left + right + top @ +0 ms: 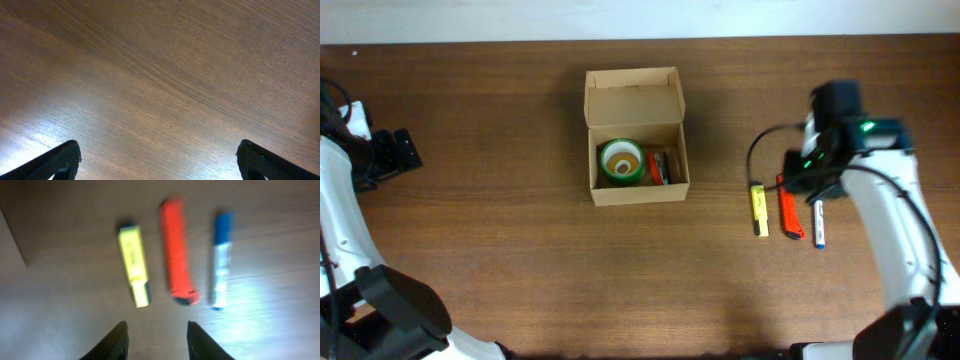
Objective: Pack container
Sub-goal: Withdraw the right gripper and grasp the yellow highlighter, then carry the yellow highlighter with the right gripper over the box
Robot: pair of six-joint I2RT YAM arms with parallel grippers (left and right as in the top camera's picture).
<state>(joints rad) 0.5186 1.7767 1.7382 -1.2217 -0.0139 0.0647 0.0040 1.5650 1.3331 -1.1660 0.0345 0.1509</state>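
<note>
The container (640, 192), a tan cardboard box, stands open at the table's middle with its flap lid (631, 97) folded back. Inside lie a green tape roll (621, 161) and a red-and-black item (658, 167). My right gripper (156, 327) hovers open over bare wood, nothing between its fingers, just short of a yellow highlighter (134, 264), a red cutter (177, 250) and a blue marker (221, 260) lying side by side. Overhead, the right gripper (810, 170) sits above that row, right of the box. My left gripper (159, 150) is wide open over bare table at the far left.
The yellow highlighter (759, 210), red cutter (790, 212) and blue marker (819, 224) lie parallel on the brown wooden table (520, 260). A black cable (760, 150) loops beside the right arm. The left gripper (405, 150) rests near the table's left edge.
</note>
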